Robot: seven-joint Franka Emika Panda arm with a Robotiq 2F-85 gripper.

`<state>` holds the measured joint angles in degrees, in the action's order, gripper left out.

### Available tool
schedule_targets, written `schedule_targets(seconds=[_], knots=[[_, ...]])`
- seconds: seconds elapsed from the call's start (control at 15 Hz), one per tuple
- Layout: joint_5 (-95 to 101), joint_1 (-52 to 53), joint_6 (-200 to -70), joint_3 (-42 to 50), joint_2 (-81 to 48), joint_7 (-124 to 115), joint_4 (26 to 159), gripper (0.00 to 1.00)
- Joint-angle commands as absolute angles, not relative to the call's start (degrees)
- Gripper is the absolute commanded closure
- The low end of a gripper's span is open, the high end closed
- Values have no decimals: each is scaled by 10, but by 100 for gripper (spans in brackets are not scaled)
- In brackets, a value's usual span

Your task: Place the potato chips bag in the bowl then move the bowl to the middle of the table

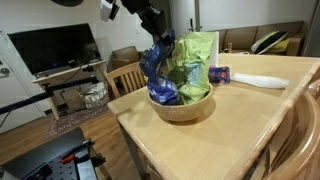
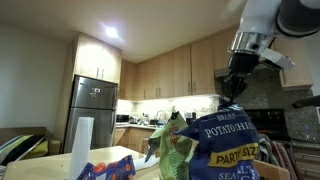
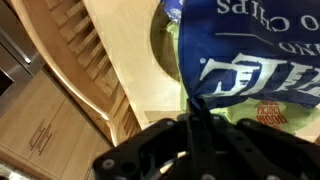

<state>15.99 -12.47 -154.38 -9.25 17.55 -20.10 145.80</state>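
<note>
Since the gripper [image 1: 160, 42] is clamped shut on the top seam of the potato chips bag [image 1: 157, 72], the bag hangs upright from it, lower end down inside the bowl [image 1: 190, 112]. Wrist view confirms it: jaws closed on the blue foil [image 3: 255, 55] right at the crimped edge, a thin pinch, bag body free below. A top-edge grip makes sense, since it keeps the fingers clear of the bowl rim and lets the bag go in bottom first. A light green bag takes up much of the bowl, so the blue one is squeezed in on the side toward the chair [image 1: 125, 78], pressed against it. Can't tell whether its bottom rests on the bowl floor. Bowl sits near a corner of the table [image 1: 255, 125], well off centre; a white tube-like object [image 1: 262, 80] lies further along. Judgement: step one nearly done, release pending, bowl move not started. Risk: the bowl is overstuffed and the bag may tip out on release.
</note>
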Motion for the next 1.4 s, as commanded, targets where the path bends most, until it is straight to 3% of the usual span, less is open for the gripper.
schedule_targets(seconds=[0.0,0.33,0.4,0.47,1.0,1.13,1.33], knots=[[206,-133,-1532,-93,172,-222,1453,100],[291,-160,-1560,-116,173,-321,1453,100],[311,-165,-1553,-122,174,-342,1451,74],[327,-167,-1553,-125,176,-359,1452,73],[404,-184,-1535,-148,180,-438,1442,13],[394,-178,-1529,-144,181,-429,1438,1],[348,-161,-1524,-128,189,-399,1430,0]])
